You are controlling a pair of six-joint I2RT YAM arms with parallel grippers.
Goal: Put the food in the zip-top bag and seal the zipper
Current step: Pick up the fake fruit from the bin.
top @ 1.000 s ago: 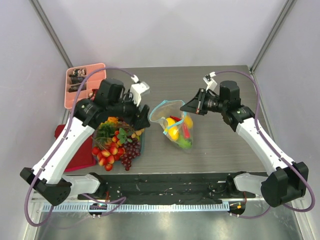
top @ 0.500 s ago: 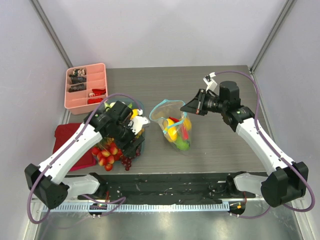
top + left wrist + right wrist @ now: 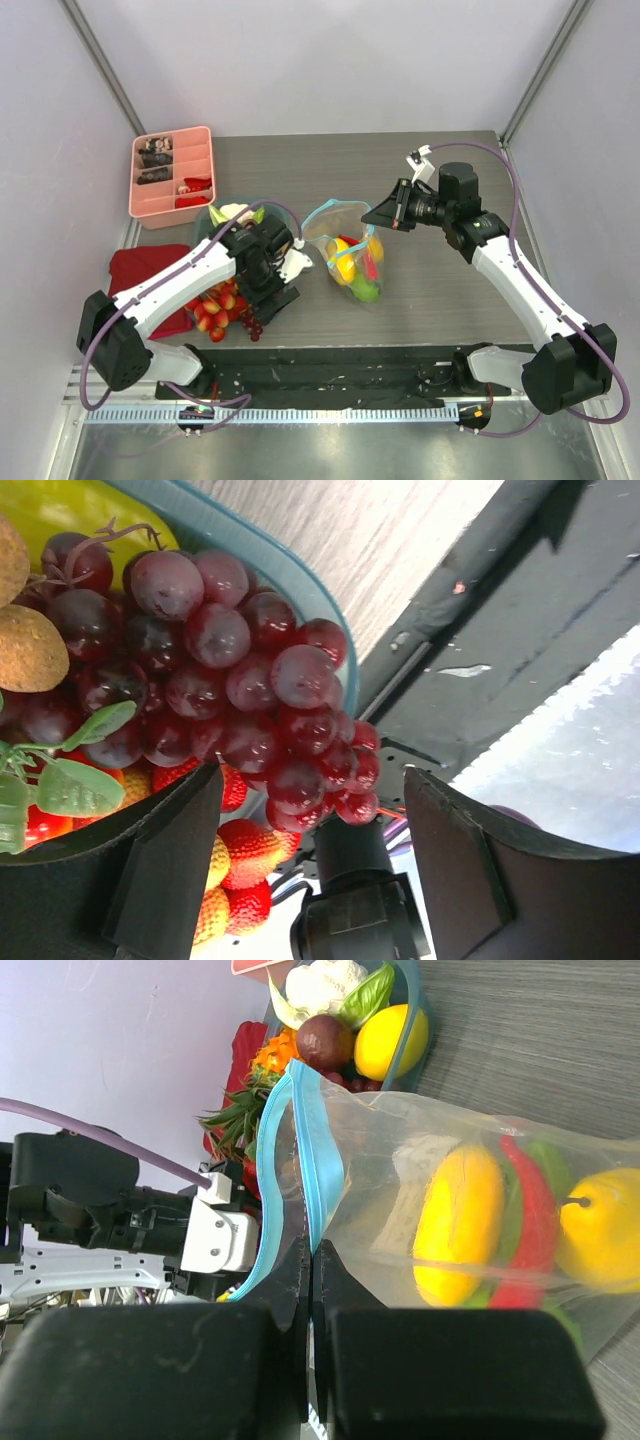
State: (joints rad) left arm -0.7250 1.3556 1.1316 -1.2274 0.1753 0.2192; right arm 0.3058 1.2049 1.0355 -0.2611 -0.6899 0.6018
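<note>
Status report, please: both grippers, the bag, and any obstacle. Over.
Left gripper open over grapes. Right gripper shut on zipper, holding zip-top bag mouth open; lemon, red chili inside. No obstacle seen.

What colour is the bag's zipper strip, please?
The zipper is teal-blue, clearest in the right wrist view.

Food point(image 3: 210, 315) half hidden
From above, the left arm point(image 3: 180, 280) covers much food; the right wrist view cuts off the bag point(image 3: 400, 1160).
</note>
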